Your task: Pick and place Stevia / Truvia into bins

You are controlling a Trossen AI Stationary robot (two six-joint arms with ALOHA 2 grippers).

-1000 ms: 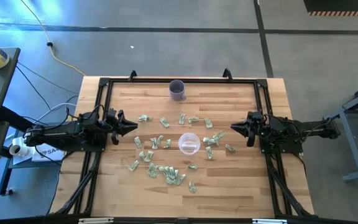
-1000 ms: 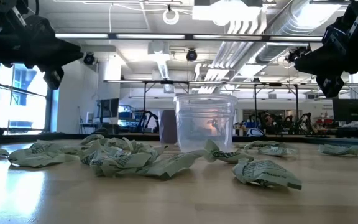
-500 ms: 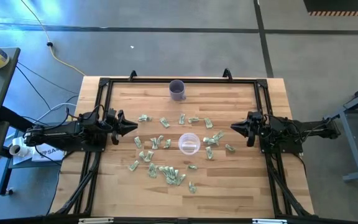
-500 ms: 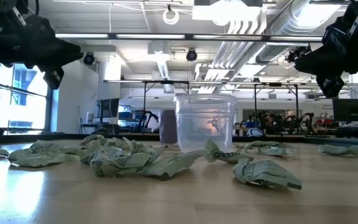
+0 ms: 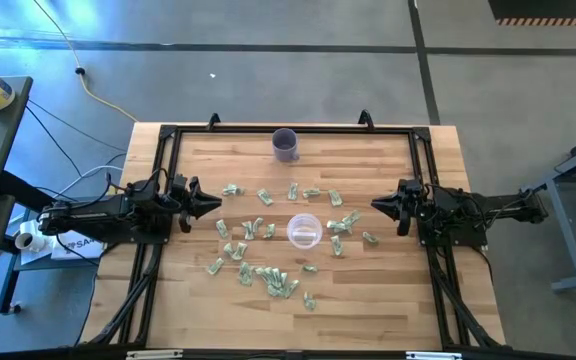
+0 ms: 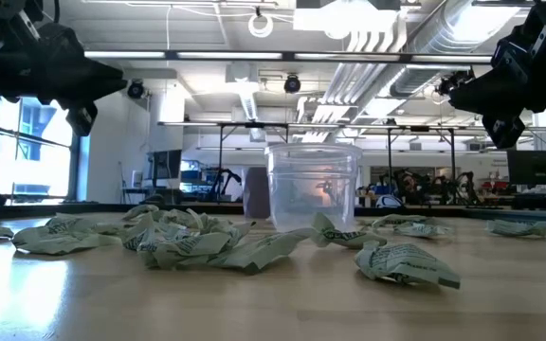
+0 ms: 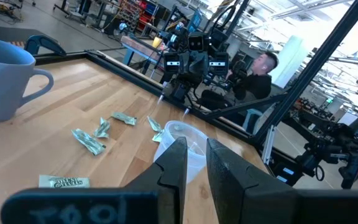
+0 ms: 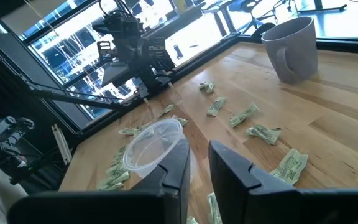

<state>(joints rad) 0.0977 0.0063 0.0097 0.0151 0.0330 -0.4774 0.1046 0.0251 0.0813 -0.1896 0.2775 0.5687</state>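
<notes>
We see the sachets (image 5: 268, 245) strewn around the clear cup (image 5: 304, 230) mid-table (none visibly inside). The left gripper (image 5: 215, 205) and right gripper (image 5: 376, 204) hover at opposite sides, fingers slightly parted, grasping nothing.

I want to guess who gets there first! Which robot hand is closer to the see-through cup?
The right gripper is closer, just off the clear cup on its right side. The left gripper waits a bit farther off on the cup's left. Neither touches it.
</notes>
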